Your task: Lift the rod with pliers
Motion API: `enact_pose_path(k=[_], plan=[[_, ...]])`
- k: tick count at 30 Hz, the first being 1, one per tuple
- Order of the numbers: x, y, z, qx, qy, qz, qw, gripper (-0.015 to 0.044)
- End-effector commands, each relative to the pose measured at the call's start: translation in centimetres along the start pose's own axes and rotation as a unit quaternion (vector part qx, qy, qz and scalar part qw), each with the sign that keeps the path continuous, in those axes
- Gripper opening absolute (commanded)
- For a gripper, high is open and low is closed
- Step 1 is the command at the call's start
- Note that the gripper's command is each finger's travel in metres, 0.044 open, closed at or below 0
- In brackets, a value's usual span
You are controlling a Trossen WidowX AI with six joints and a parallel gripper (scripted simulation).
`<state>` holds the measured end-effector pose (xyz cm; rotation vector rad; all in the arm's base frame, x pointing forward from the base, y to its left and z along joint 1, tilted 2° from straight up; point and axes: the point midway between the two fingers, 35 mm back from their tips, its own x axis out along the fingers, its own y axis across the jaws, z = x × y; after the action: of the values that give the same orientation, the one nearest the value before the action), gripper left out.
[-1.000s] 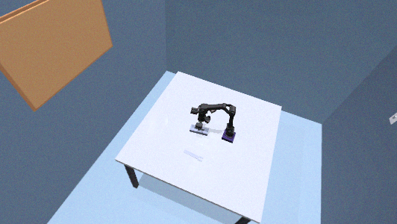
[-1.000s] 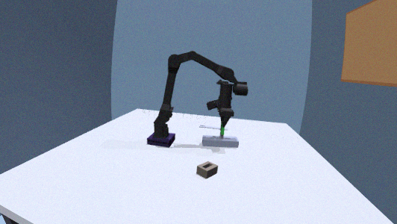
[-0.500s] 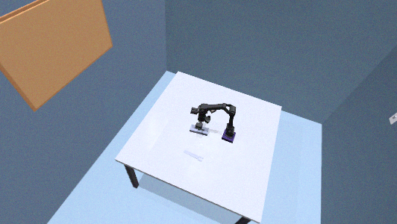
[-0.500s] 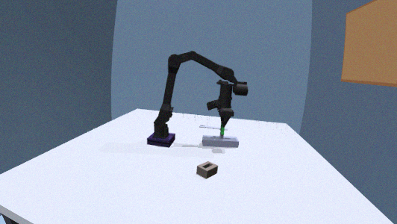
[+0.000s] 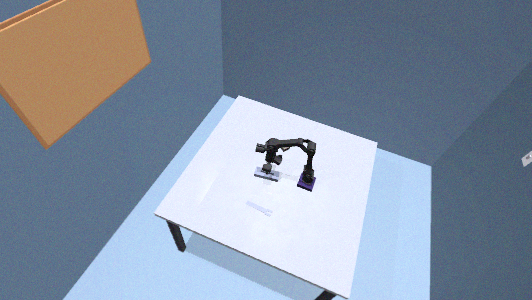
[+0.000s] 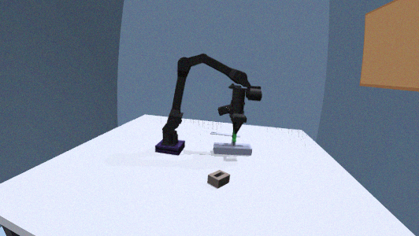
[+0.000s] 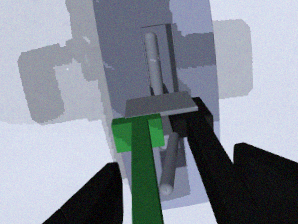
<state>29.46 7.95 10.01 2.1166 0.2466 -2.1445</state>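
Observation:
My gripper (image 5: pixel 268 166) (image 6: pixel 236 130) (image 7: pixel 177 163) is shut on the locking pliers (image 6: pixel 234 138) (image 7: pixel 146 170), which have one green and one black handle. They stand jaws down over the grey channel block (image 5: pixel 258 172) (image 6: pixel 246 150) (image 7: pixel 200 15). A grey crosspiece on the pliers hides most of the jaws, so I cannot tell if they are locked. The grey rod (image 7: pixel 152 60) shows in the slot beyond the crosspiece. Another grey cylindrical piece shows below it, at a different angle; I cannot tell if it belongs to the rod. The holster (image 6: pixel 214 182) (image 5: pixel 285 148) is empty.
The arm's purple base (image 5: pixel 306 183) (image 6: pixel 170 148) stands beside the channel block. A thin pale bar (image 5: pixel 259 208) (image 6: pixel 224 134) lies on the far side of the block from the holster. The white table (image 5: pixel 310 240) (image 6: pixel 118 197) carries them all.

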Motion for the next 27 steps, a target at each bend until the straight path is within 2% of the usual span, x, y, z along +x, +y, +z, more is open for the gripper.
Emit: enact_pose_path(k=[1, 27], plan=[[-0.5, 0.1, -0.2, -0.003, 0.004, 0.001, 1.0, 0.0102], [-2.7, 0.6, -0.2, -0.001, 0.004, -0.002, 1.0, 0.0102]])
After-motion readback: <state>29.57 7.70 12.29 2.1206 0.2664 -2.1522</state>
